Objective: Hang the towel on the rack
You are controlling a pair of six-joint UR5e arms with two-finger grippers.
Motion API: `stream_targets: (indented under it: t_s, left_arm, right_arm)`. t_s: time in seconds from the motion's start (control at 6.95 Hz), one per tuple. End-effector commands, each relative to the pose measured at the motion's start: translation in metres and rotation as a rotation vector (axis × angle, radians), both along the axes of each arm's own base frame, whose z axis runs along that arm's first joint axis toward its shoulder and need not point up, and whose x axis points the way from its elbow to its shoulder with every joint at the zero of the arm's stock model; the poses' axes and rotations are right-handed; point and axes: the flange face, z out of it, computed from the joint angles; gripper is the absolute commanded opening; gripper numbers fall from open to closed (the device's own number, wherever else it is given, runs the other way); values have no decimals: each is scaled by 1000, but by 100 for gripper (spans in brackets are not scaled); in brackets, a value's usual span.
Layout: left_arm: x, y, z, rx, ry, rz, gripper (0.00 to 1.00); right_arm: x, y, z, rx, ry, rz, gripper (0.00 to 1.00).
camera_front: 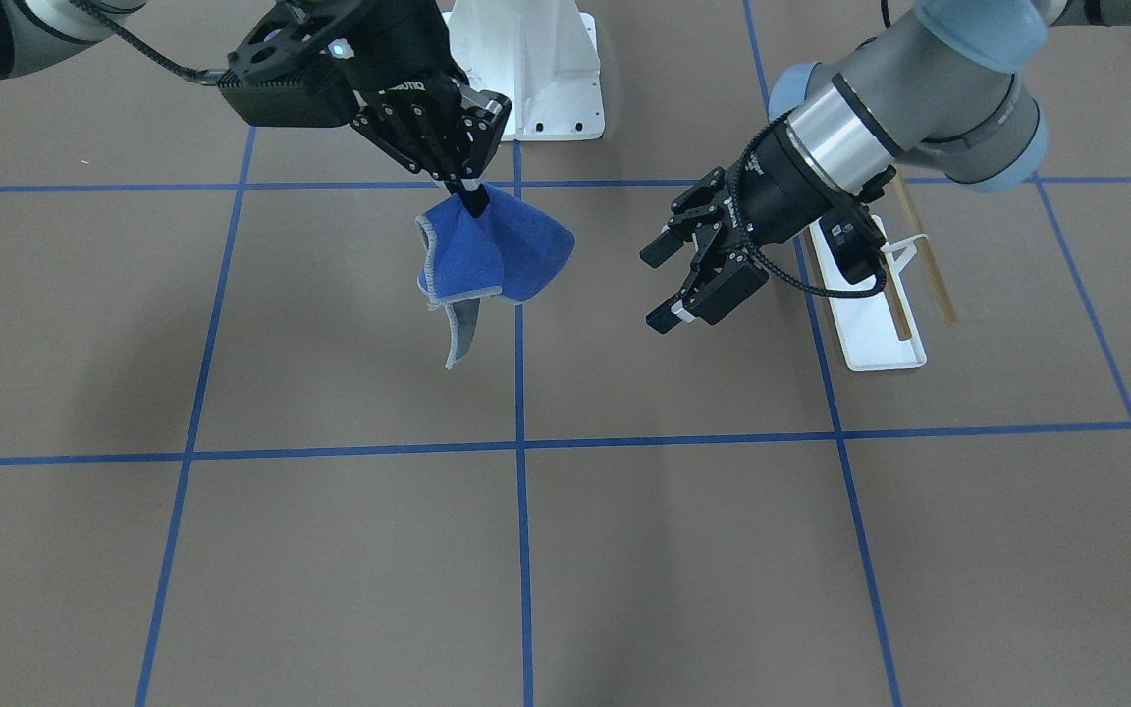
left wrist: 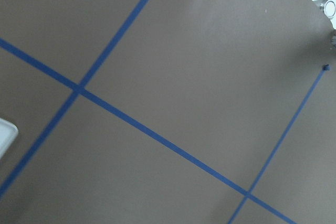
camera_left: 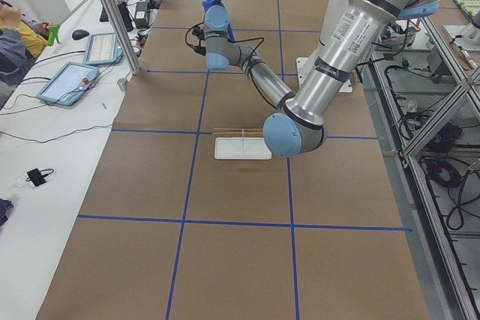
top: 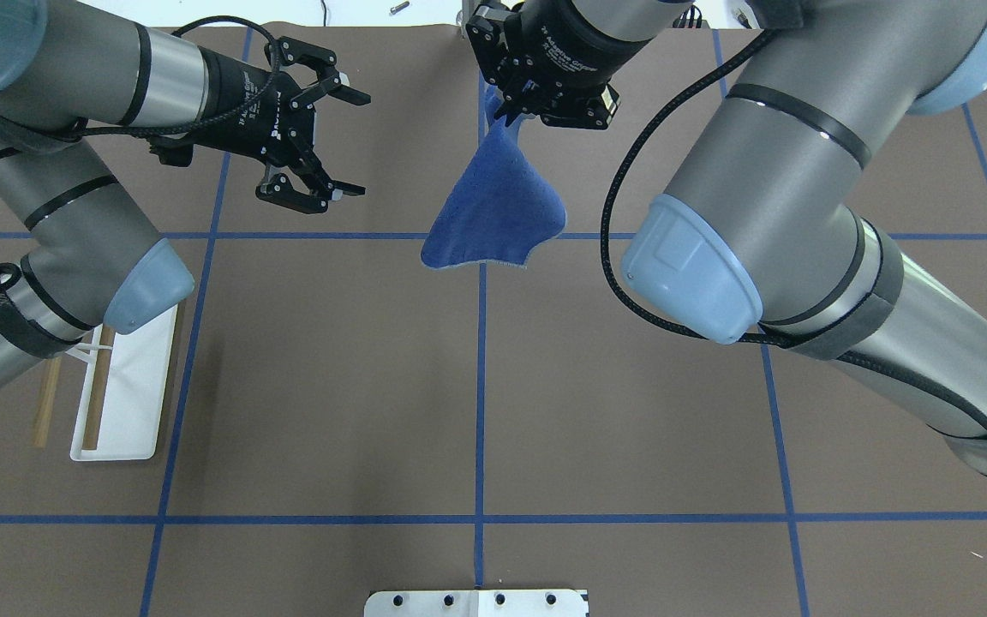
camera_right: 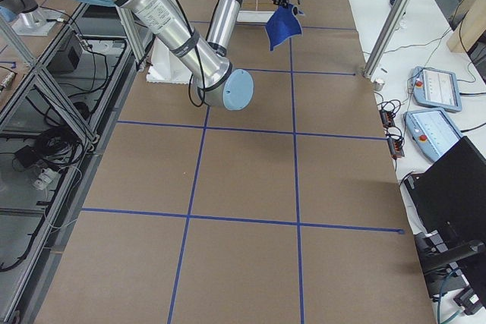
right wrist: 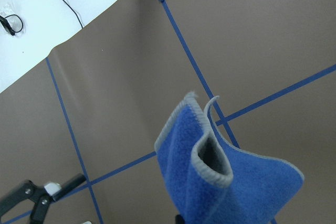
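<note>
Right gripper [camera_front: 469,196]: fingers pinched narrow on one top corner of the towel [camera_front: 507,257]. The cloth hangs clear of the table [camera_front: 330,550], blue side out and folded on itself, with a grey-backed strip trailing below. It sits mid-table, over the centre tape line.

Left gripper [camera_front: 672,287]: fingers spread wide, empty, pointed toward the towel, near it but not touching.

Rack [camera_front: 875,339]: on the left side of the table, well apart from the towel. The left arm reaches across above it.

Risks as I read them:
- Single-corner pinch on a bunched cloth. If it goes over a rod like this it likely lands as a lump, or slides off the side carrying more cloth.
- The left arm sits over the rack. Bringing the right arm in without clearing it risks an arm-to-arm hit.
- The rack looks light. A gripper or dragged cloth catching a rod could shove or tip it.
- If the left gripper goes for a second corner, the floppy trailing strip is easy to miss or grab doubled.
</note>
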Motion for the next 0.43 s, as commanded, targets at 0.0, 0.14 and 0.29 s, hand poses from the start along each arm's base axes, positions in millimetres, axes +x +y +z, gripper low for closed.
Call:
stream_targets:
  t_s: [0.0, 0.14, 0.29]
  left_arm:
    - [11, 17, -14, -78, 50, 20, 98]
    - [9, 24, -22, -96, 72, 25, 98]
    - [5, 27, -26, -131, 90, 22, 98]
  right_arm:
    - [0, -6, -13, 1, -25, 68, 0]
    - [-1, -10, -15, -10, -49, 89, 0]
    - [0, -11, -16, -15, -57, 116, 0]
